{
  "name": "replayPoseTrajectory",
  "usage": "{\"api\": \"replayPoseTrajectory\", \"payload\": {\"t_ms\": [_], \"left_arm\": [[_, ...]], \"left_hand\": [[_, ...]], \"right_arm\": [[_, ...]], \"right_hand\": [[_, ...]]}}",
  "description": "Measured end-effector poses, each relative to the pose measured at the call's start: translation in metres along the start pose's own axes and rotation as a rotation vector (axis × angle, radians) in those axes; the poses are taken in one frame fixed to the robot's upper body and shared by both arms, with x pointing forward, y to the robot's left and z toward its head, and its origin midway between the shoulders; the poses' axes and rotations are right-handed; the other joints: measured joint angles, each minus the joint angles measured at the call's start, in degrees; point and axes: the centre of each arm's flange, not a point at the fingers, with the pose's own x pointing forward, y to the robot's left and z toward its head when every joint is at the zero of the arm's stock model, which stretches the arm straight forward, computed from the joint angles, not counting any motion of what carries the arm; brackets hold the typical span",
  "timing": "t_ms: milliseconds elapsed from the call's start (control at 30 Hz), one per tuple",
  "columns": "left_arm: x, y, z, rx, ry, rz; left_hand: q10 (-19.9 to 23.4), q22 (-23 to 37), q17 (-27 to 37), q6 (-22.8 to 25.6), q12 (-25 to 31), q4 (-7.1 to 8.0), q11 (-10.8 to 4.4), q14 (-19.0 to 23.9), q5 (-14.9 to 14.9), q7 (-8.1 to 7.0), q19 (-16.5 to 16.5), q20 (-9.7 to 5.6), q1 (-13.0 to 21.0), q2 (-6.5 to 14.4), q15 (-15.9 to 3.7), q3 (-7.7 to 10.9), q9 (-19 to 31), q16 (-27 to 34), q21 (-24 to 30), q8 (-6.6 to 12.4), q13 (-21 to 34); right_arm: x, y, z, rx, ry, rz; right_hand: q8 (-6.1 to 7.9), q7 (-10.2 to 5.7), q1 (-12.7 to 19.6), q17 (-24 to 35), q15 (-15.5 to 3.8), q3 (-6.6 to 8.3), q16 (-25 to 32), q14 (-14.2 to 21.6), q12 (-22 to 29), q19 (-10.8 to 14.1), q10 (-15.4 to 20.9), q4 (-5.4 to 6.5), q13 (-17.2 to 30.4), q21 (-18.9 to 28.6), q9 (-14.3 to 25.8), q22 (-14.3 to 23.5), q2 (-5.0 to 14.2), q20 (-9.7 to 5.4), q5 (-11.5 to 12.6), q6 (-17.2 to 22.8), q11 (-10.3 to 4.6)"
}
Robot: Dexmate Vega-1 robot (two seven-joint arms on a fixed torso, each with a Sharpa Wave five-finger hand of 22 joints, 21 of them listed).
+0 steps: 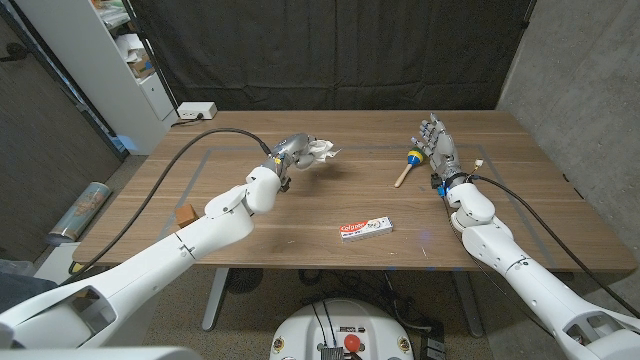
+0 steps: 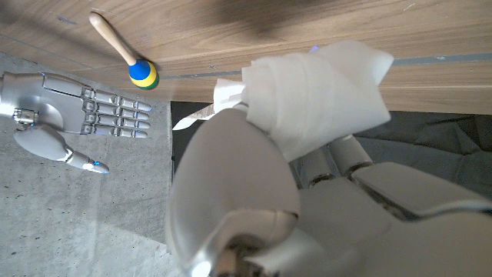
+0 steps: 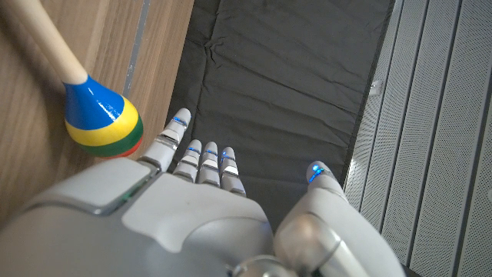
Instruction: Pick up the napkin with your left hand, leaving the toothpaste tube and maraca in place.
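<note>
- Your left hand is closed around the white napkin, gripping it above the table at the far left-centre; the napkin's shadow on the wood beneath it shows it is lifted clear.
- In the left wrist view the napkin bunches up out of the top of your left hand, crumpled and folded, with a loose corner sticking out to the side.
- Your left arm reaches in from the near left corner, bent at the elbow, forearm angled toward the far middle of the table.
- Your right hand holds nothing: it stands upright over the far right part of the table, fingers straight and close together pointing to the far side, thumb spread apart.
- The right wrist view shows the same right hand from behind, fingers extended side by side and the thumb set off.
- The maraca lies on the table just left of your right hand, coloured head toward the far side, wooden handle pointing nearer; whether it touches the hand, you cannot tell.
- The toothpaste tube lies flat near the table's middle, nearer than both hands and well apart from them.
- A small brown block sits on the near left part of the table, beside your left arm.
</note>
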Motion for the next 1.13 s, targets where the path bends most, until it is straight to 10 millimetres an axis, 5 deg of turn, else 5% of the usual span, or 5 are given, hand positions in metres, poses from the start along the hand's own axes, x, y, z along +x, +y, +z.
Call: {"api": "replayPoseTrajectory", "payload": {"t_ms": [1133], "left_arm": [[0.001,0.043,0.021,0.037,-0.070,0.076]], "left_hand": [[0.00,-0.52,2.67,0.00,0.00,-0.02,0.00,0.42,-0.18,0.00,0.41,-1.00,-0.89,-0.18,-0.42,-0.02,0.02,-0.83,1.77,-0.32,1.32]], "right_arm": [[0.005,0.000,0.004,-0.011,-0.003,-0.002]], "right_hand": [[0.00,0.00,0.00,0.00,0.21,-0.16,0.00,0.21,0.00,0.00,0.00,-0.17,0.00,0.00,0.00,0.00,0.00,0.00,0.00,0.00,0.00]]}}
